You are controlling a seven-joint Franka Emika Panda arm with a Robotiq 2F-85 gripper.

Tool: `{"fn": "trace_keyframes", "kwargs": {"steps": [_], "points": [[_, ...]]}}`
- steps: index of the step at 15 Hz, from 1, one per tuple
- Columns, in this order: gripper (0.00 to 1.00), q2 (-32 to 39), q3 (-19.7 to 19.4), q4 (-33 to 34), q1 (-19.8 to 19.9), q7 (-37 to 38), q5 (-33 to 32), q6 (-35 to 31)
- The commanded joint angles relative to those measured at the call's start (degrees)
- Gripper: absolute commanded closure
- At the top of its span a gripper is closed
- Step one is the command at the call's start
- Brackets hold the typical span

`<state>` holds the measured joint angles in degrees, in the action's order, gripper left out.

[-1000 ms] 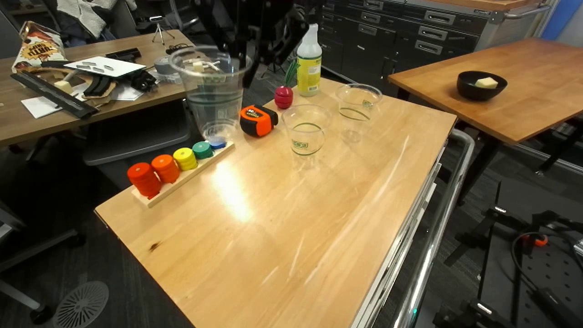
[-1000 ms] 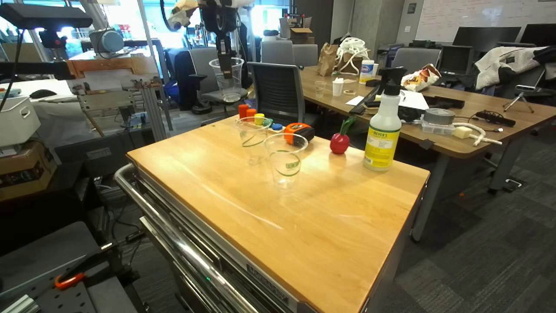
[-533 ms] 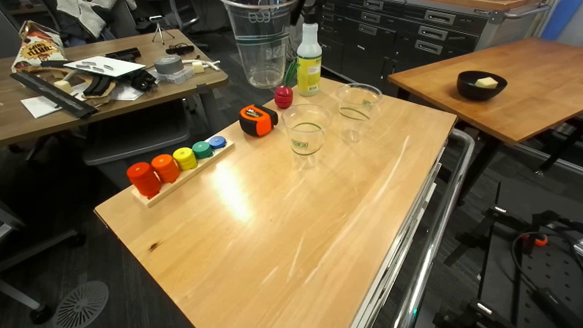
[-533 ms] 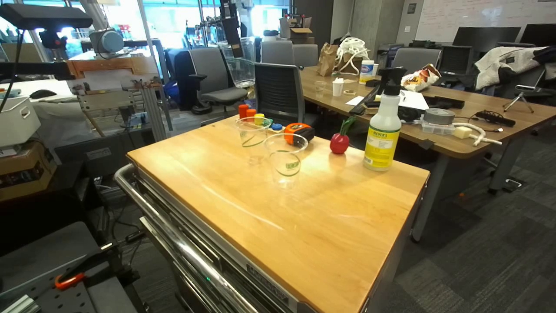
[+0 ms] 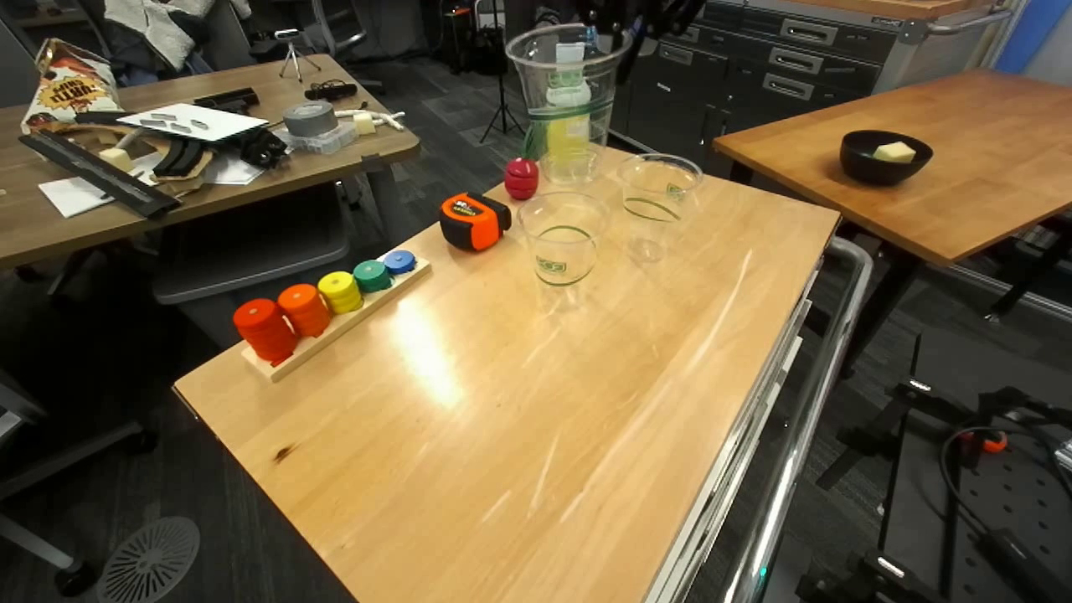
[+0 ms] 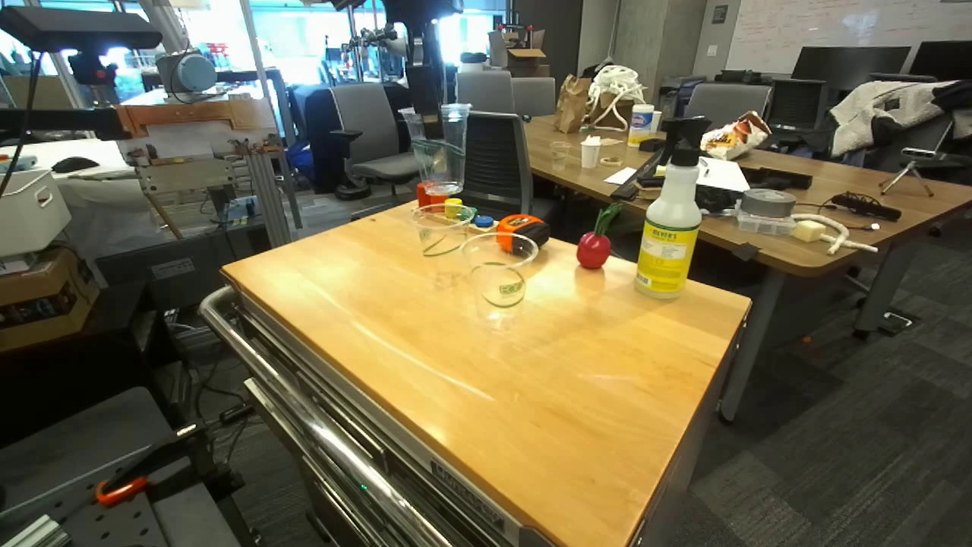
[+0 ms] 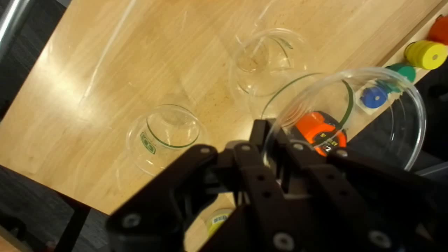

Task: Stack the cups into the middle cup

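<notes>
My gripper [image 7: 267,134] is shut on the rim of a clear cup [image 7: 346,105] in the wrist view. The held cup is upright in the air in both exterior views [image 5: 574,109] [image 6: 446,156], with the fingers [image 6: 425,121] inside or at its rim. Two like cups stand upright and apart on the wooden top. The cup closer to the toy strip [image 5: 561,255] also shows in the wrist view [image 7: 269,66]; the other cup [image 5: 657,205] shows there too [image 7: 169,136]. The held cup is above and apart from both. Which standing cup is the middle one, I cannot tell.
An orange and black tape measure [image 5: 473,222], a red radish-like toy [image 6: 594,251] and a yellow-green spray bottle [image 6: 668,247] stand along one edge of the wooden top [image 5: 469,452]. A toy strip with coloured discs [image 5: 339,293] lies along that edge. A metal rail [image 5: 804,444] runs opposite.
The held cup has moved from over the toy strip's blue end towards the standing cups, rising at first and then lowering. The standing cups have not moved.
</notes>
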<state>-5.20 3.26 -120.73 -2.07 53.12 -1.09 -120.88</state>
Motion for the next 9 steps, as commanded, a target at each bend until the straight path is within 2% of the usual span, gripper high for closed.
{"fn": "trace_keyframes", "kwargs": {"steps": [1, 9], "points": [[0.99, 0.24, -0.95, -2.27, 0.99, -2.28, 2.36, -1.57], [0.99, 0.64, -0.44, -3.99, 0.43, -6.05, 4.59, -3.63]]}}
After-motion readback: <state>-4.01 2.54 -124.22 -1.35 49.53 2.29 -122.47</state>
